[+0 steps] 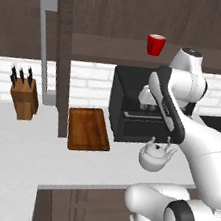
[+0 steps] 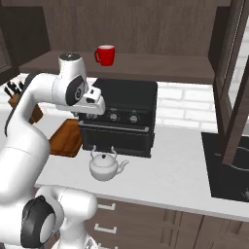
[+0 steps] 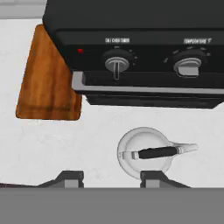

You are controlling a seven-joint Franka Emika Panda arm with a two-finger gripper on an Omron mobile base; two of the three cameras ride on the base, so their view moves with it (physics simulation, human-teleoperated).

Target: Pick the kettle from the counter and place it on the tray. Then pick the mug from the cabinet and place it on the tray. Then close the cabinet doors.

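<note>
Bending forward over the table (image 1: 19, 154), the arm held its hand pointing down before the black oven (image 2: 121, 116). Its fingers (image 3: 112, 179) stood apart, holding nothing. Below them sat the kettle (image 3: 144, 153), upright beside the right fingertip, untouched. The tray (image 1: 88, 128) lay left of the oven; the mug (image 1: 156, 44) stood on the cabinet (image 1: 112, 49) shelf.

Legible labels above oven (image 3: 131, 52) knobs
</note>
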